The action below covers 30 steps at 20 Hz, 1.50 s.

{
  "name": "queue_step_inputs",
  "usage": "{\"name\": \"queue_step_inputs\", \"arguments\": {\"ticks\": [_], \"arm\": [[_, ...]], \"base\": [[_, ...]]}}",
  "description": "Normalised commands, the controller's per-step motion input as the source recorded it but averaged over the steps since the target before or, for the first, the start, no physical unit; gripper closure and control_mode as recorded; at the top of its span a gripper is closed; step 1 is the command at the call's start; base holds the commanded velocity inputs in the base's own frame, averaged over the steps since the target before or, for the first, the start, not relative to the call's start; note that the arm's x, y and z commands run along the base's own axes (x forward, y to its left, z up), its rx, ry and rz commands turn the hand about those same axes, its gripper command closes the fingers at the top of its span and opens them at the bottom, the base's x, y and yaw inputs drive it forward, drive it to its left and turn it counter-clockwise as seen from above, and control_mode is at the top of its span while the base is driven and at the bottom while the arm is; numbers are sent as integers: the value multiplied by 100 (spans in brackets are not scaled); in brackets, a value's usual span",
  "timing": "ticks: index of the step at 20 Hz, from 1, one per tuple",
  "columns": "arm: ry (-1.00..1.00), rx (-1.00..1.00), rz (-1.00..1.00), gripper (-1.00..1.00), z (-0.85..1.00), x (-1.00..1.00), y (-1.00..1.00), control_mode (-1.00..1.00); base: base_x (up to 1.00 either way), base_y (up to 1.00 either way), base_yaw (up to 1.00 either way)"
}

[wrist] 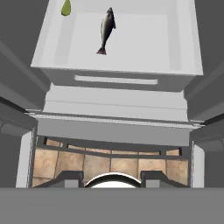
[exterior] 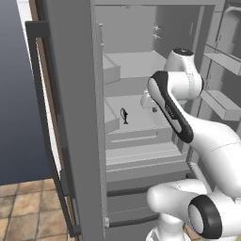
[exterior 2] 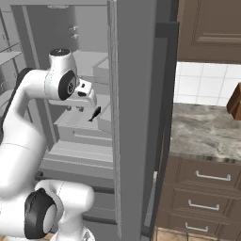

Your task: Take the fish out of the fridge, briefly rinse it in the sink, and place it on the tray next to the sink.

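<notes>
While the hand (exterior 2: 75, 108), half hidden behind the wrist, looks open and empty, the fish (wrist: 106, 29) lies apart.

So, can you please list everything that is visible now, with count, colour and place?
Small slim dark grey fish: one, dark grey, lying on a pale fridge shelf.
Small pear-shaped green item: one, green, same shelf, apart from the fish.
Tall grey fridge: one, grey, doors open.
Marbled stone counter: one, grey-beige, right of the fridge.
Brown wooden drawers: several, brown, under the counter.
White robot gripper: one, inside the fridge, jaws wide open, holding nothing.
</notes>
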Motion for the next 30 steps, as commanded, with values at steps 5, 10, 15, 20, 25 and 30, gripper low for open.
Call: {"name": "queue_step_inputs", "arguments": {"ticks": [5, 10, 15, 20, 25, 30], "arm": [[0, 0, 0, -100, 0, 0, 0, -100], [0, 2, -3, -100, -2, 2, 0, -100], [-1, 5, -5, -100, -39, 31, 10, -100], [-9, 1, -1, -100, -38, 39, 13, -100], [0, -5, 0, -100, -45, 78, 34, -100], [4, -7, 0, -100, -42, 88, 13, -100]], "base": [[0, 0, 0], [0, 0, 0], [0, 0, 0], [0, 0, 0], [0, 0, 0], [0, 0, 0]]}}
